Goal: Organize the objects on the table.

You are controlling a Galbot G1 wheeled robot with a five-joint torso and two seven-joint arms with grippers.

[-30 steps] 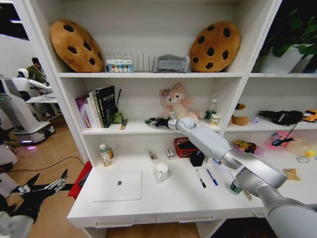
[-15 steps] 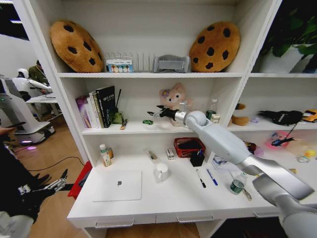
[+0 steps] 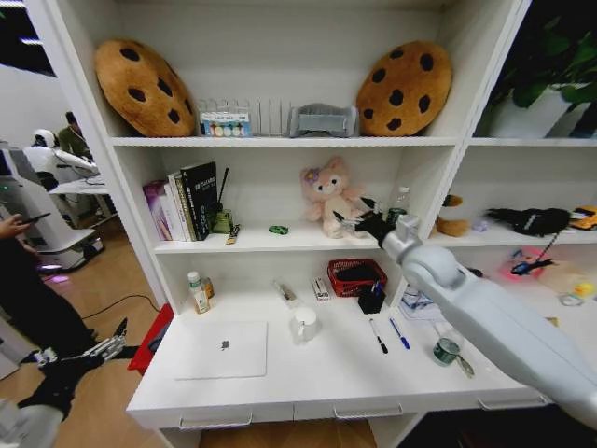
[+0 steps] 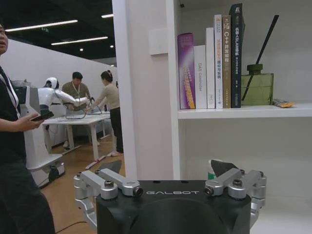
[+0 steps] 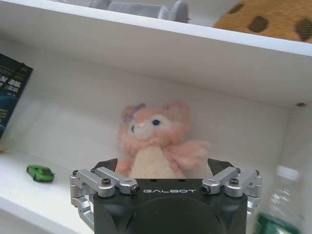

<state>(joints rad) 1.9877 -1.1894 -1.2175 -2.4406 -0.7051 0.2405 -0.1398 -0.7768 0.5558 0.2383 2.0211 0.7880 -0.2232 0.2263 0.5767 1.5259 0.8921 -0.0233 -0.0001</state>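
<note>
The right hand [image 3: 359, 217] is raised to the middle shelf, just in front of the pink plush toy [image 3: 328, 194], with its fingers spread apart and nothing between them. The green toy car [image 3: 278, 230] sits on that shelf board, well off to the hand's left, between the plush and the row of books [image 3: 183, 199]; it reads as parked there on purpose, off the work surface, which would explain why the hand is empty and clear of it.

On the white counter [image 3: 308, 378] below, the silver laptop [image 3: 222, 350] lies flat and closed near the front edge. Two loose pens [image 3: 389, 334] lie side by side to its right, just short of the black pen cup [image 3: 371, 299] that would take them, so that tidying is not yet done. A small green-capped bottle [image 3: 445, 351] stands farther right.

The left hand [image 3: 103, 349] hangs low beside the counter's left end, out of the work, its fingers parted and holding nothing
</note>
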